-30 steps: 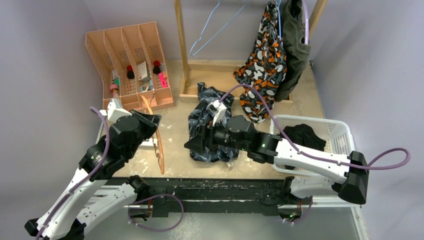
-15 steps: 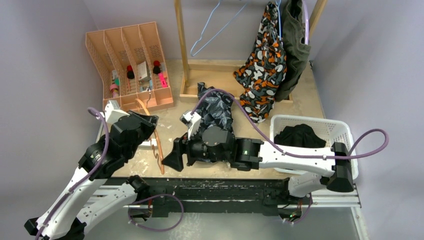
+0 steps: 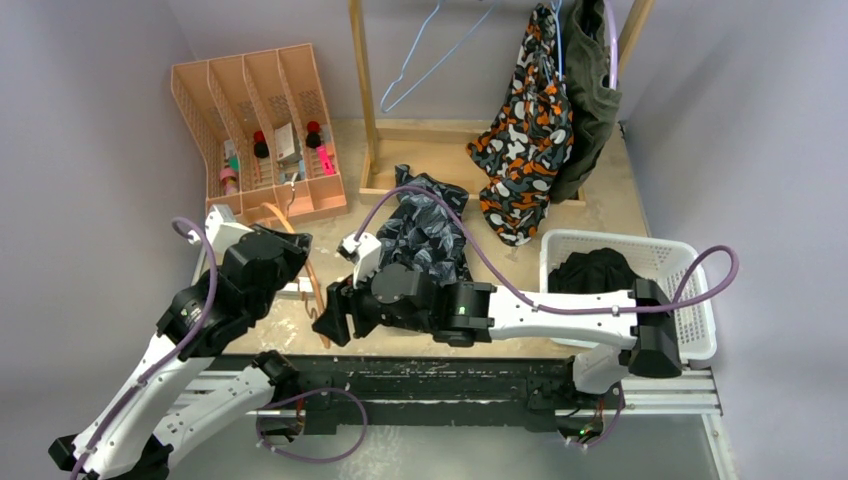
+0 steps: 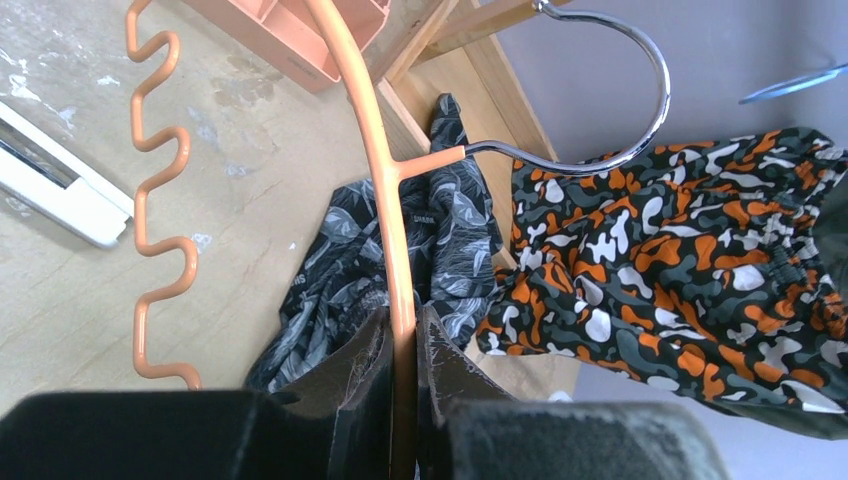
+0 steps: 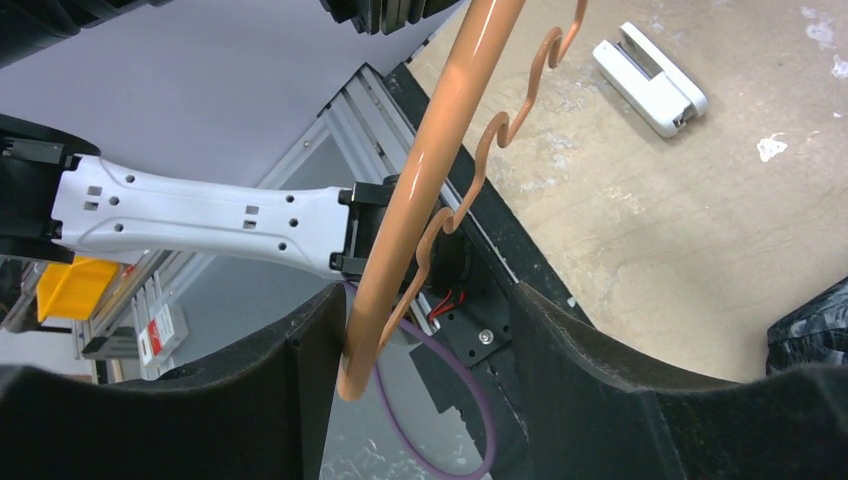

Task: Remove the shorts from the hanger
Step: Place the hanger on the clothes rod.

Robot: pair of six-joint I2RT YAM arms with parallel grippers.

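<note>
Progress of the undressing task, near edge to far. Left tool point(image 4: 405, 350), lower left of the overhead view, is clamped narrow on the bar of the orange hanger point(image 4: 402, 260), which carries no garment. Right tool point(image 5: 425, 300), lower centre, stands with its jaws apart on either side of the hanger's lower end, not closed on it. Dark patterned shorts point(image 3: 425, 235) lie crumpled on the surface point(image 3: 350, 225) at centre frame, free of the hanger but outside the basket. Black shorts point(image 3: 597, 270) sit inside the white basket point(image 3: 690, 300) at right. At the far upper right, the camouflage shorts point(image 3: 520, 150) and the olive shorts point(image 3: 590, 90) still hang from the wooden rack point(image 3: 365, 90), beside a bare wire hanger point(image 3: 420, 60). Judged state: two garments off, two remaining.
</note>
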